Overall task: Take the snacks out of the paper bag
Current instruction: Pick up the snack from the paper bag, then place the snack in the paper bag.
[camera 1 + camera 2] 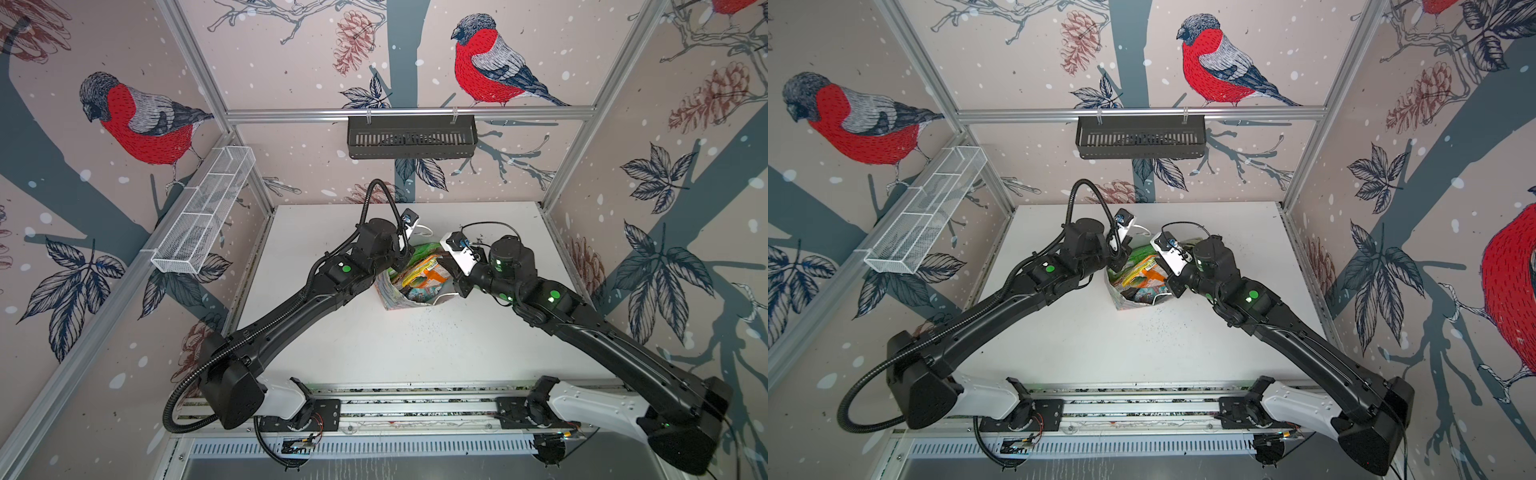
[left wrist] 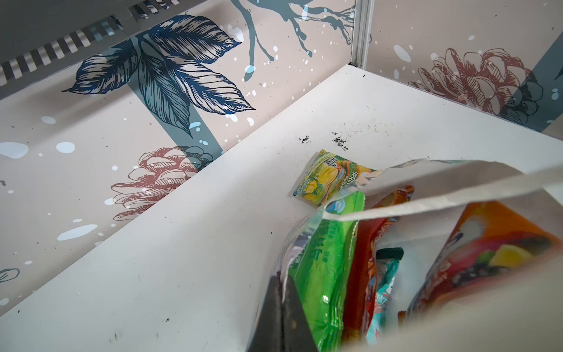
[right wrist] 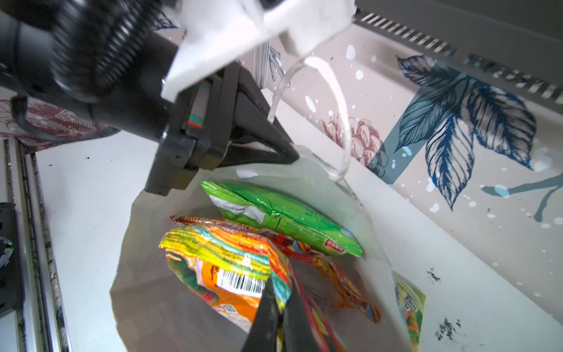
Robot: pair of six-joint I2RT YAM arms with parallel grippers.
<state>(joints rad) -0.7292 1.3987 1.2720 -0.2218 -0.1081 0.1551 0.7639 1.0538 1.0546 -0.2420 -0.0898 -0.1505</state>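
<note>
One paper bag (image 1: 398,302) stands upright in the middle of both top views on the white bench (image 1: 365,353), mouth opening upward. It has two white cord handles, one of them a loop (image 3: 336,100) in the upper middle of the right wrist view.

There are five snack packets, four in the bag and one outside it. The bright green packet (image 3: 283,219) stands on edge against the bag's white inner wall, its long axis running from upper left to lower right of the right wrist view. Next to it stands the red packet (image 2: 361,268). The teal packet (image 2: 382,301) sits lower and is mostly hidden. The orange-yellow packet (image 3: 225,268) stands upright with its barcode facing the camera. The fifth, the green-yellow packet (image 2: 327,179), lies flat on the bench just beside the bag, partly behind the rim, its long axis slanting toward the lower right of the left wrist view.

There are two claws, both narrow. The left claw (image 2: 281,292) seems pinched on the bag's rim beside the bright green packet, though the paper there is blurred. The right claw (image 3: 281,300) is clamped on the top edge of the orange-yellow packet inside the bag.
</note>
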